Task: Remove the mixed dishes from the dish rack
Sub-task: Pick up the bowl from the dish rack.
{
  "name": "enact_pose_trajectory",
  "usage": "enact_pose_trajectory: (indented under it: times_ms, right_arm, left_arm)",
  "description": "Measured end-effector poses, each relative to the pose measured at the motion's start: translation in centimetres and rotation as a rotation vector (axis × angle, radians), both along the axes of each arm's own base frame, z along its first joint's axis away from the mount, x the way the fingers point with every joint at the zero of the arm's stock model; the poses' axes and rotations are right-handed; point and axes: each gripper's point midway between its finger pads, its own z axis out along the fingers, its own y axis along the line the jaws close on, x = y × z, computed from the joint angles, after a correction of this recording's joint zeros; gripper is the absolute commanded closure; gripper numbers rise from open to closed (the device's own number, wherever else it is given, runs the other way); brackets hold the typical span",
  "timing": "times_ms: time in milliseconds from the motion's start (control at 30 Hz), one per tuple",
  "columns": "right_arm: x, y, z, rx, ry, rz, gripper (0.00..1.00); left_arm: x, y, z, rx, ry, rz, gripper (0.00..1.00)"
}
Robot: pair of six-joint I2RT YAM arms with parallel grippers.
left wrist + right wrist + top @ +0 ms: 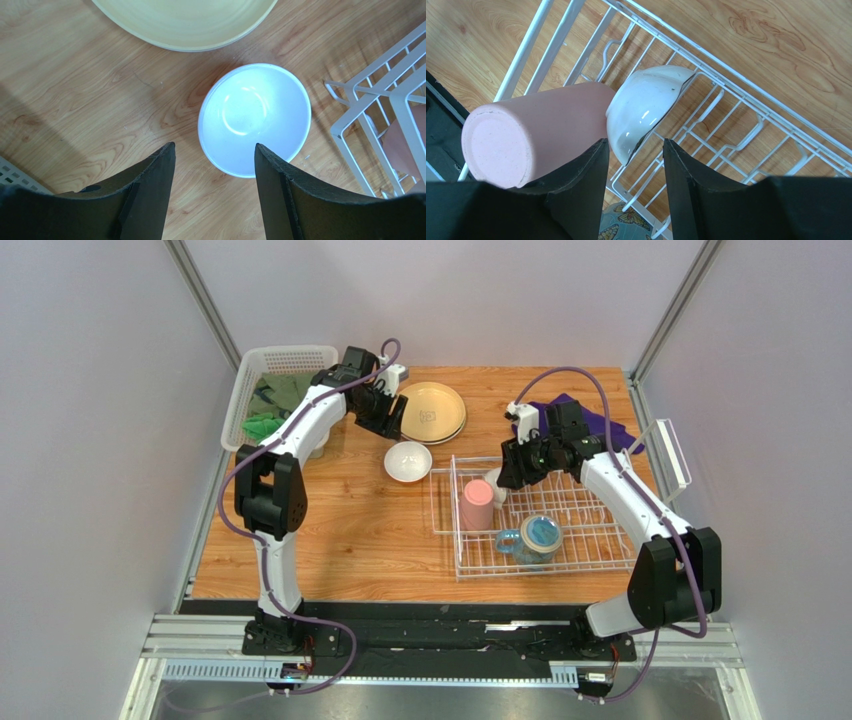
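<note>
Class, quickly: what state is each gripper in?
Left gripper: open, holding nothing, above the white bowl.
Right gripper: open, holding nothing, over the racked bowl.

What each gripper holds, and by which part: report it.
Left gripper: nothing, open above the white bowl. Right gripper: open astride the rim of the tilted bowl, unclamped.

The wooden worktop [370, 540] carries five things. A stack of cream plates [432, 412] lies toward the far edge, near the middle. Just in front of it, not touching, a white bowl [408, 461] sits mouth up on bare wood. The white wire rack [600, 530] stands on the right half, its far-left corner near the bowl. A purple cloth [622, 433] lies behind the rack. A white mesh basket [285, 360] sits at the far-left corner.
</note>
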Motion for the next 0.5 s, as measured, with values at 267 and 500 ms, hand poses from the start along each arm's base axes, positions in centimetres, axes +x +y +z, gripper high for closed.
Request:
enact_pose_trajectory:
  times_ms: [267,500]
  right_arm:
    - [-0.1,0.5,-1.0,0.018,0.041,0.021,0.57]
    - [-0.3,1.2,-1.8,0.047,0.084,0.055,0.62]
  left_arm:
    - [-0.2,0.1,0.7,-0.002,-0.017,-0.013,0.32]
    - [-0.6,0.2,-0.1,0.008,-0.002,-0.024,0.32]
